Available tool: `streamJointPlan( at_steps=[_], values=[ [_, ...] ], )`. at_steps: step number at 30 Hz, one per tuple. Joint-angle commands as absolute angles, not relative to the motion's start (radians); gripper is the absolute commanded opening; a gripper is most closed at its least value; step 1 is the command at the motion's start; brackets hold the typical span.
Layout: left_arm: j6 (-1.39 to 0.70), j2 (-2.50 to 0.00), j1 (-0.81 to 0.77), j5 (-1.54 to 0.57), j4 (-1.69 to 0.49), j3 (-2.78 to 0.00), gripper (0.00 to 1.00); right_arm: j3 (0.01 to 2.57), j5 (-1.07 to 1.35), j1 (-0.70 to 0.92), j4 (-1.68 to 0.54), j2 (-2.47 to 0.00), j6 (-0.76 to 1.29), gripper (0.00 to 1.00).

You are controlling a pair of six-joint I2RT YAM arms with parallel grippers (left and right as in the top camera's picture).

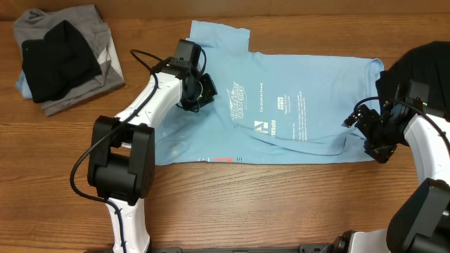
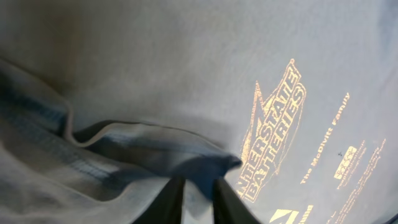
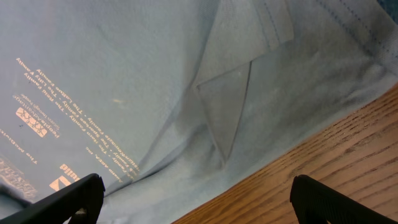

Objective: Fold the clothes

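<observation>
The light blue T-shirt [image 1: 309, 119] lies spread on the table [image 1: 281, 204]. At its near right corner the right claw [image 1: 360, 125] hangs wide apart, empty. On its left part the left claw [image 1: 200, 95] stands nearly together at a raised ridge of cloth; whether it grips, I cannot tell. Off its far right corner lies a black shirt [image 1: 422, 70]. Off its far left corner a folded black shirt [image 1: 60, 53] lies on a folded grey shirt [image 1: 105, 67].

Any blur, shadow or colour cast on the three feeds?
Overhead: sharp, even light on the light blue T-shirt. Left wrist: dim, greyish cast, dark shadow under the fold by the left fingers. Right wrist: brighter, the right fingers soft at the bottom edge.
</observation>
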State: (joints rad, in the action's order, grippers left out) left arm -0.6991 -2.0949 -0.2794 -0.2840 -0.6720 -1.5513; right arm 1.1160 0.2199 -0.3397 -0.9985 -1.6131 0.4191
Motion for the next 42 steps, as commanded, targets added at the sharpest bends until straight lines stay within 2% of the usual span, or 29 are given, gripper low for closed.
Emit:
streamJointPlan(
  at_steps=[1,2,4,5,7,10,12,14,15,21,25,27,29,31,42],
  values=[
    [-0.645,-2.106,-0.291,-0.282,-0.636,-1.573,0.34,1.111,0.21,-0.336,-0.997,-1.601,0.418,1.0],
    [-0.627,-2.106,-0.292,-0.285,-0.621,-1.573,0.39,1.111,0.211,-0.336,-0.997,-1.601,0.418,1.0],
    [-0.577,-2.106,-0.294,-0.306,-0.584,-1.573,0.64,1.111,0.211,-0.336,-0.999,-1.601,0.418,1.0],
    [-0.553,-2.106,-0.294,-0.319,-0.575,-1.573,0.72,1.111,0.211,-0.336,-1.001,-1.601,0.418,1.0],
    [-0.529,-2.1,-0.29,-0.362,-0.596,-1.574,0.75,1.111,0.211,-0.336,-1.011,-1.601,0.418,1.0],
    [-0.527,-2.08,-0.274,-0.375,-0.673,-1.576,0.73,1.111,0.211,-0.336,-1.032,-1.601,0.417,1.0],
    [-0.518,-2.051,-0.255,-0.375,-0.734,-1.576,0.65,1.111,0.211,-0.336,-1.04,-1.601,0.415,1.0],
    [-0.492,-2.009,-0.231,-0.375,-0.801,-1.576,0.52,1.111,0.212,-0.336,-1.053,-1.601,0.414,1.0],
    [-0.465,-1.981,-0.219,-0.374,-0.849,-1.576,0.49,1.111,0.216,-0.336,-1.063,-1.601,0.414,1.0],
    [-0.448,-1.95,-0.205,-0.253,-1.09,-1.573,0.5,1.111,0.22,-0.335,-1.107,-1.601,0.414,1.0],
    [-0.422,-1.983,-0.213,-0.221,-1.14,-1.558,0.52,1.111,0.23,-0.334,-1.082,-1.601,0.414,1.0],
    [-0.422,-2.007,-0.216,-0.215,-1.135,-1.55,0.52,1.111,0.239,-0.33,-1.063,-1.601,0.414,0.93],
    [-0.422,-2.043,-0.216,-0.21,-1.125,-1.545,0.52,1.111,0.239,-0.323,-1.033,-1.601,0.415,0.74],
    [-0.422,-2.081,-0.216,-0.21,-1.125,-1.544,0.52,1.111,0.242,-0.317,-1.021,-1.601,0.419,0.67],
    [-0.421,-2.183,-0.218,-0.2,-1.117,-1.544,0.51,1.097,0.192,-0.281,-0.969,-1.694,0.479,0.69]
  ],
)
